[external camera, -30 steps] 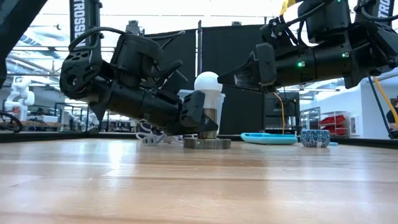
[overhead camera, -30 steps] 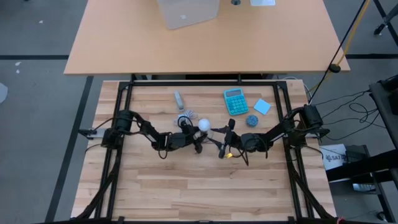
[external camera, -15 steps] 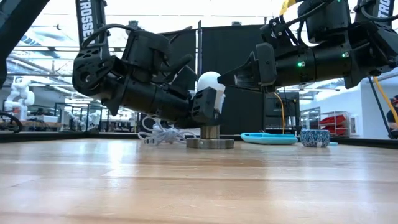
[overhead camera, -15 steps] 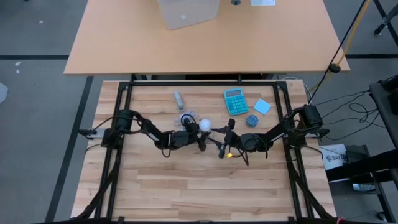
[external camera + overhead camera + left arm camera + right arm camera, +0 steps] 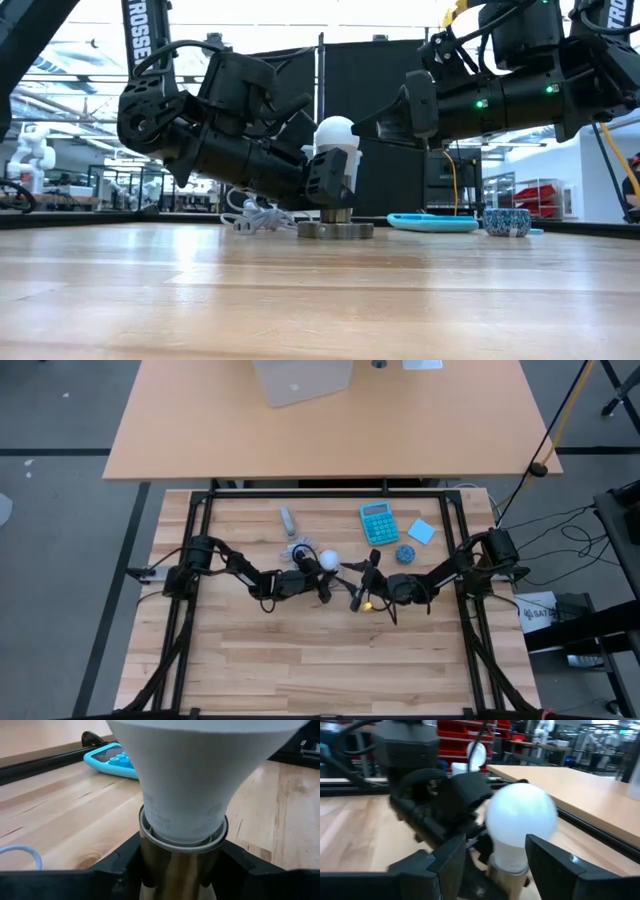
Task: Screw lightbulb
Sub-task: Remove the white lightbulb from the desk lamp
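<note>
The white lightbulb (image 5: 336, 135) stands upright in a metal socket sleeve on a round grey base (image 5: 335, 230) near the table's middle. My left gripper (image 5: 182, 870) reaches in from the table's left. It is shut on the sleeve just under the bulb's neck (image 5: 185, 820). My right gripper (image 5: 495, 847) hangs level on the bulb's right side. It is open, with its fingertips (image 5: 365, 128) close beside the frosted head (image 5: 520, 820). No frame shows them touching the head. From above, the bulb (image 5: 327, 561) sits between the two arms. My left gripper pinches the smooth metal sleeve (image 5: 175, 870) right beneath the bulb's white collar, one finger (image 5: 122, 865) on each side. The fingers come nearly level from the table's left and lie across the upright stem. Bulb and socket stay upright, with the base on the table.
A white coiled cable (image 5: 250, 218) lies just behind the socket. A teal calculator (image 5: 379, 522), a blue pad (image 5: 421, 531) and a small blue bowl (image 5: 404, 553) sit toward the far right. A grey stick (image 5: 288, 518) lies at the far left. The near half is bare wood.
My left gripper has risen a little along the socket stem, from near the base up to just under the bulb's neck. The bulb and base have stayed in place, and my right gripper has kept still.
</note>
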You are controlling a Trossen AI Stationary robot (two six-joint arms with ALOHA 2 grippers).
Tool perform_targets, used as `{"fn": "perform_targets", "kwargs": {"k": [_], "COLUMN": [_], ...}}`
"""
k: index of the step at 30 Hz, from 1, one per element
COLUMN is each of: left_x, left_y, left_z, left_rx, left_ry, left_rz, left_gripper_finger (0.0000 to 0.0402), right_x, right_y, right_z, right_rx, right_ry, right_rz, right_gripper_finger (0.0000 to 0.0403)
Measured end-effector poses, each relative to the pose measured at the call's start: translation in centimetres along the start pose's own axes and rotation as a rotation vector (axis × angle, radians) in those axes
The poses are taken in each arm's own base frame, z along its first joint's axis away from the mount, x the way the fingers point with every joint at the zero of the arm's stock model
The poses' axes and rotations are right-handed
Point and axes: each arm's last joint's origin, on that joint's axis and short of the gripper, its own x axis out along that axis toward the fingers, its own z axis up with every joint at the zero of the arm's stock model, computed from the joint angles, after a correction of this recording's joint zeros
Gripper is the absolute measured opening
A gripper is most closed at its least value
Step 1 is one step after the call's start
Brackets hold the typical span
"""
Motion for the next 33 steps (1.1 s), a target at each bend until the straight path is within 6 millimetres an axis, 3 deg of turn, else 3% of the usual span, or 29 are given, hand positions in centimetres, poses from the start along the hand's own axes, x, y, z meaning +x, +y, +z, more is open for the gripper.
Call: {"fn": "perform_targets", "kwargs": {"k": [15, 33], "left_x": [0.0, 0.0], "left_y": [0.0, 0.0], "left_z": [-0.1, -0.2], "left_rx": [0.001, 0.017], "left_ry": [0.008, 0.023], "left_rz": [0.002, 0.003], "left_gripper_finger": [0.0179, 0.0177], "right_x": [1.1, 1.6], "right_y": [0.6, 1.2], "right_z": [1.1, 2.2], "right_rx": [0.051, -0.057], "right_ry": [-0.011, -0.043], "right_rz": [-0.042, -0.096], "right_gripper_finger": [0.0278, 0.0287]}}
